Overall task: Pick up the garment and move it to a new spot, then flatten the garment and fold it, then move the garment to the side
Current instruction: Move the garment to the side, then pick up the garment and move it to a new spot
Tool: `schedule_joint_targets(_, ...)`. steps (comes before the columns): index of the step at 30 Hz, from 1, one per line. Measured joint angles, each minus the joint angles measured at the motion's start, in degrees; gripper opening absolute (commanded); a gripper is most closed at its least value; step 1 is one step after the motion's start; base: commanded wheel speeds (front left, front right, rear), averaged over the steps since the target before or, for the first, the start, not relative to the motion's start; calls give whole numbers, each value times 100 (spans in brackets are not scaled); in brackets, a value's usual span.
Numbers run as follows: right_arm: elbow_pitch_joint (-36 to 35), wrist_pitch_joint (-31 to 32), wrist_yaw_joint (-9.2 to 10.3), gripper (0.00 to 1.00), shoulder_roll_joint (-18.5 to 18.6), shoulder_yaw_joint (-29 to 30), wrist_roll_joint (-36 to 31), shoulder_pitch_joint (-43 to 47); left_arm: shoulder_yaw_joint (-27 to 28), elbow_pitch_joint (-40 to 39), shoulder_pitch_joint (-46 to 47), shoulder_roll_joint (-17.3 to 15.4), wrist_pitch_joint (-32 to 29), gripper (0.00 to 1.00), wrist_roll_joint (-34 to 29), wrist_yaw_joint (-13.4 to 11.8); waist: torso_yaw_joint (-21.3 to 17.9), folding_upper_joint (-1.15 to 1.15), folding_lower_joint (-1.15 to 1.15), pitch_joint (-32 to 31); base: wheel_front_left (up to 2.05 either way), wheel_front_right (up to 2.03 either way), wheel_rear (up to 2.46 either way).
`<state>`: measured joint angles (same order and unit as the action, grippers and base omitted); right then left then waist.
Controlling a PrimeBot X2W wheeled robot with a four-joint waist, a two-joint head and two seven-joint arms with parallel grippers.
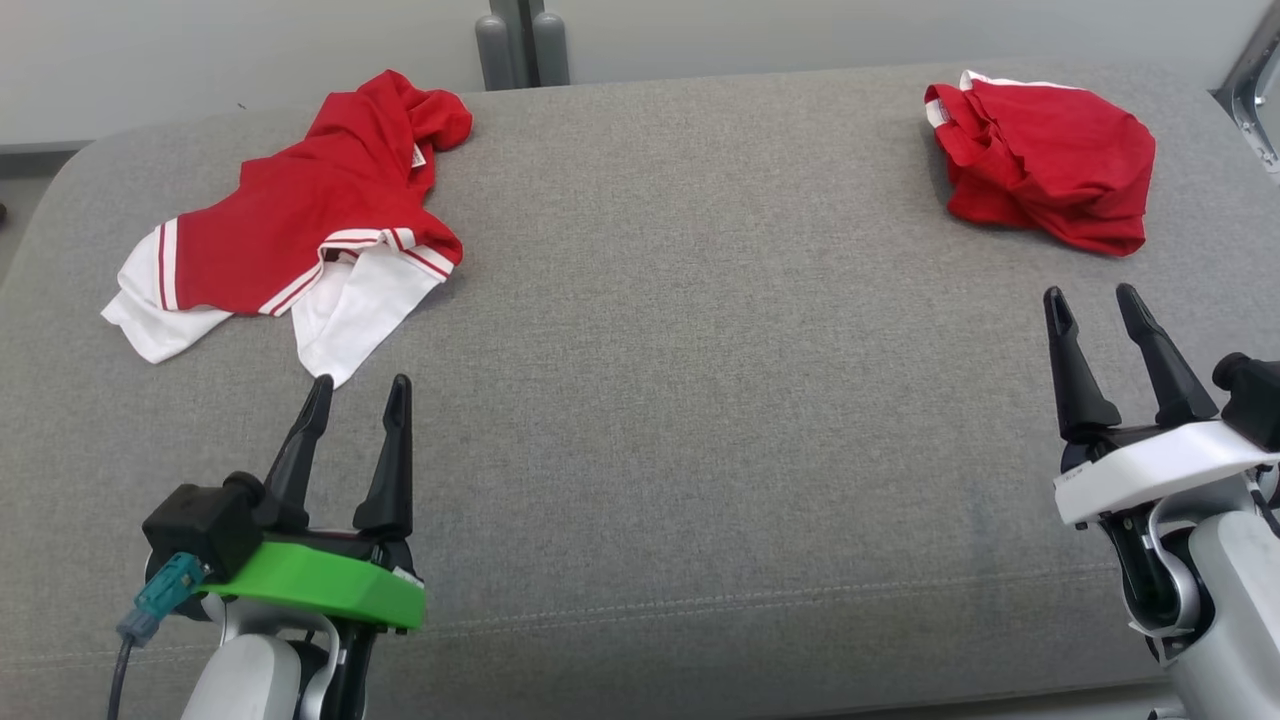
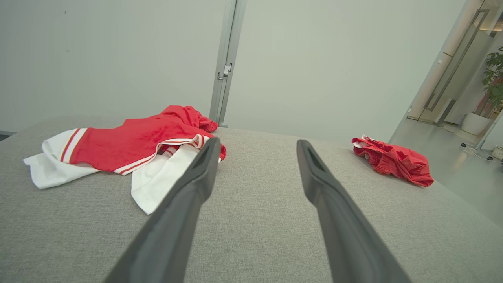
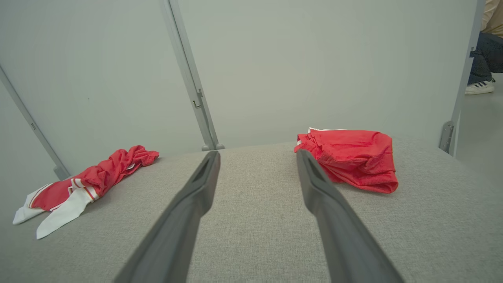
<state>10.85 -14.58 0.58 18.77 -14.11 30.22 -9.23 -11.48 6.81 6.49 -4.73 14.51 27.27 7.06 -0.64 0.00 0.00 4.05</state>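
Two garments on grey cushion (image 1: 700, 350) — red-and-white garment (image 1: 300, 230) crumpled far-left, red garment (image 1: 1050, 165) bunched far-right. Jaws wide, empty on left gripper (image 1: 361, 382), right gripper (image 1: 1091, 291). Seemingly nothing begun — pickup, flattening, folding, set-aside remain.

The left gripper (image 1: 361, 385) sat at seven o'clock in the head view on its green wrist mount (image 1: 320, 585), both dark fingers spread apart, empty, pointing toward twelve. The right gripper (image 1: 1090, 297) sat at four o'clock on a white wrist mount (image 1: 1150, 465), fingers likewise parted, empty, tilted toward eleven.
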Motion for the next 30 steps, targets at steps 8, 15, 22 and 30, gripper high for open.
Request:
schedule_joint_targets(8,-316,0,53,100,-80,115,-175,272,22,-32,-8,29,0,100,-32,0,51,0,0,51,0,0,0)
schedule_joint_targets(15,-437,0,53,100,-116,176,-237,401,33,-41,-9,51,0,100,-43,0,97,0,0,66,0,0,0)
schedule_joint_targets(22,-555,0,45,100,-134,211,-308,494,32,-13,-11,66,0,100,-66,0,167,0,0,60,0,0,0)
schedule_joint_targets(30,-681,0,-3,100,-132,256,-364,630,-8,10,-11,89,0,100,-79,0,367,0,0,94,0,0,0)
